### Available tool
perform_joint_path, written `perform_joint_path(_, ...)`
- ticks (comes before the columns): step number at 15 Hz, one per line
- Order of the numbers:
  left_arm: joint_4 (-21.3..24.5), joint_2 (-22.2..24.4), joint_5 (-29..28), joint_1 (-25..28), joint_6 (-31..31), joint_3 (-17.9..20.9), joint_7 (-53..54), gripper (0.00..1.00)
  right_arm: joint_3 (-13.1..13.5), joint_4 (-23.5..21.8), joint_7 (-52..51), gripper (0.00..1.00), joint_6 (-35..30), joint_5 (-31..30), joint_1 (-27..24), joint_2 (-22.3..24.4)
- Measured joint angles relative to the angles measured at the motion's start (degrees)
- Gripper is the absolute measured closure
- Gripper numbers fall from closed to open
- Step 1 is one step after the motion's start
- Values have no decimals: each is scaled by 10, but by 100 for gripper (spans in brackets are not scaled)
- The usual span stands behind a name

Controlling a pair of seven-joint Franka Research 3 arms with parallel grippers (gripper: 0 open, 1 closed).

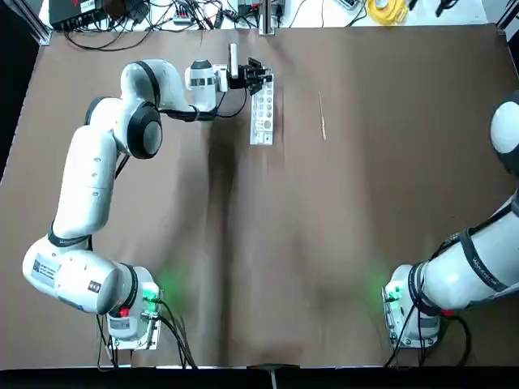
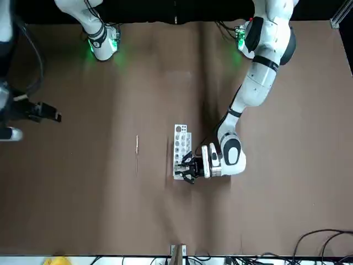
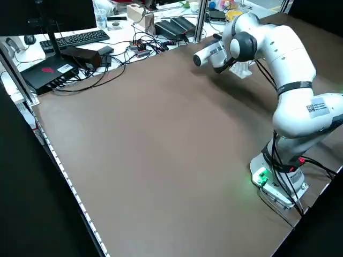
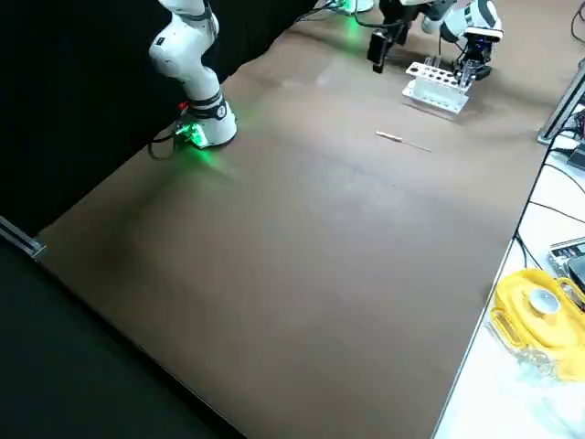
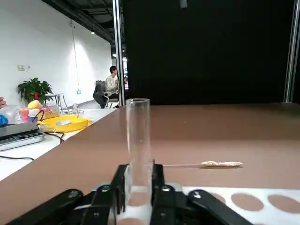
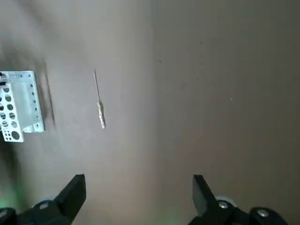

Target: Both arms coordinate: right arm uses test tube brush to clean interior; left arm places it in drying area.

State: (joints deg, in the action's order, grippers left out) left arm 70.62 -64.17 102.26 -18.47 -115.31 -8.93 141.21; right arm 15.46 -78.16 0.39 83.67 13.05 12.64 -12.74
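- Black fingers of the left pincer (image 5: 139,197) are clamped on one clear glass test tube (image 5: 138,145), which stands upright between them at the far end of the rack.
- One white drying area (image 1: 262,110), a narrow rack with rows of round holes, lies on the brown bench (image 1: 324,243); the left pincer (image 1: 258,77) sits over its far end, and the tube's foot is at the rack's top, though whether it sits in a hole cannot be told.
- One test tube brush (image 1: 322,116), a thin straw-coloured stick with a thicker bristled end, lies flat on the bench beside the rack, apart from it and touched by no pincer.
- One left arm (image 1: 89,170) stretches from its base at the near left corner of the bench out to the rack.
- One right arm (image 1: 478,259) is held back at the right edge of the bench; its right pincer (image 6: 136,197) hangs high above the bench with its two fingers spread wide and nothing between them, well apart from brush and rack.
- Two green lights glow, one at each arm's base.
- One person sits in the room beyond the bench, seen small in the left wrist view (image 5: 111,82).
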Motion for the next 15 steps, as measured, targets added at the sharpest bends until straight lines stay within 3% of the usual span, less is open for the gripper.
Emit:
perform_joint_path(1, -1, 0, 0, 0, 0, 1, 0, 74, -7, 2, -3, 0, -9, 0, -14, 7)
perform_joint_path(5, -1, 0, 0, 0, 0, 1, 0, 76, -40, 2, 1, 0, -22, -15, -23, 54)
perform_joint_path(8, -1, 0, 0, 0, 0, 1, 0, 76, -52, -58, 2, 0, 20, -31, -23, 110)
perform_joint_path(12, -4, 0, 0, 0, 0, 1, 0, 76, -78, -191, 1, 0, 117, -88, -23, 177)
perform_joint_path(15, -9, 3, 0, -1, 0, 1, -14, 76, -86, -222, 1, 0, 135, -95, -22, 204)
